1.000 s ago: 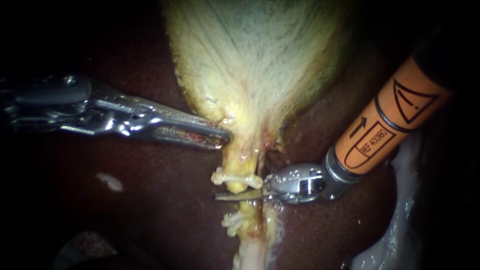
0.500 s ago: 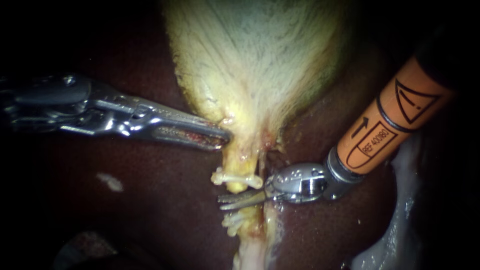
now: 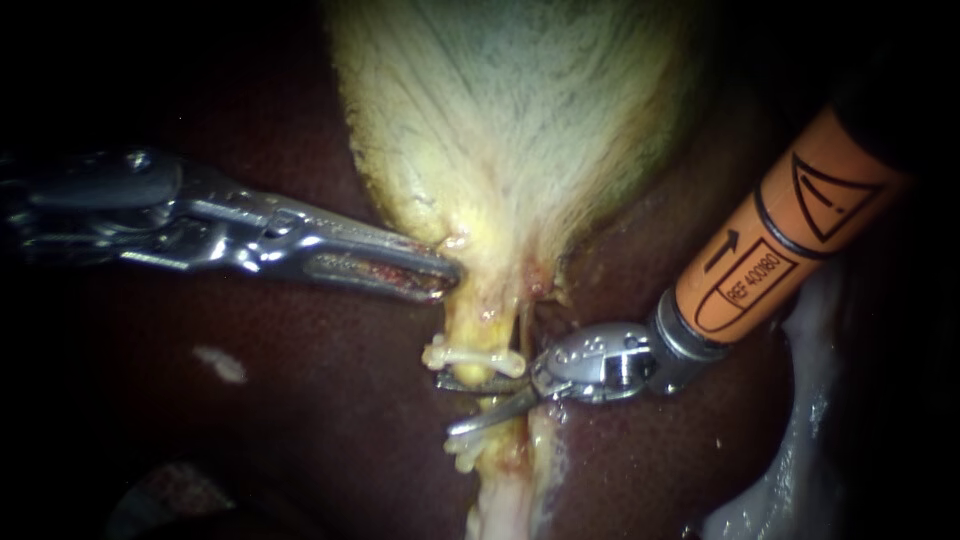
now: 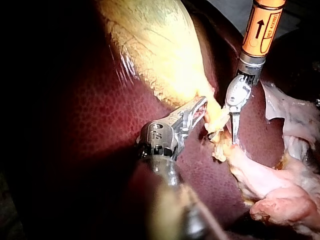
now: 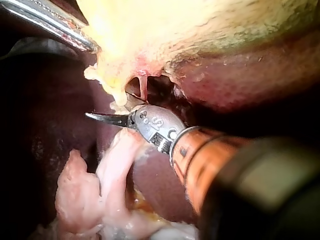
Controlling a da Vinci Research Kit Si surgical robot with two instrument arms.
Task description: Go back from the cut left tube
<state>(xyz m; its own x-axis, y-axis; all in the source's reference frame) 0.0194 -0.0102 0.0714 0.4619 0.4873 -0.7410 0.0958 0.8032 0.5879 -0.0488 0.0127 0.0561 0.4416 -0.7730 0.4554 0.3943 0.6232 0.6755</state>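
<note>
Two blades of the right instrument (image 3: 446, 404) stand apart in the endoscope view. They lie across the left tube (image 3: 468, 325) in the gap between an upper clip (image 3: 476, 356) and a lower clip (image 3: 462, 446). The tube runs down the view from the neck of the gallbladder (image 3: 500, 130), and the blades cross it from the right, nearly square to its length. The way out, I judge, is back along the orange shaft to the upper right. The left instrument (image 3: 445, 272) sits above, its jaws clamped on the gallbladder's neck, farther from the cut. In the left wrist view, the left instrument (image 4: 198, 106) grips the yellow edge over the liver (image 4: 100, 125), with the right instrument (image 4: 234, 139) just beyond, pointing down beside the tube. In the right wrist view, the blades of the right instrument (image 5: 99, 118) stand apart, one plain to see and the other partly hidden behind the stump. They point past the yellow stump (image 5: 112, 87), with pale tissue (image 5: 117, 155) below.
</note>
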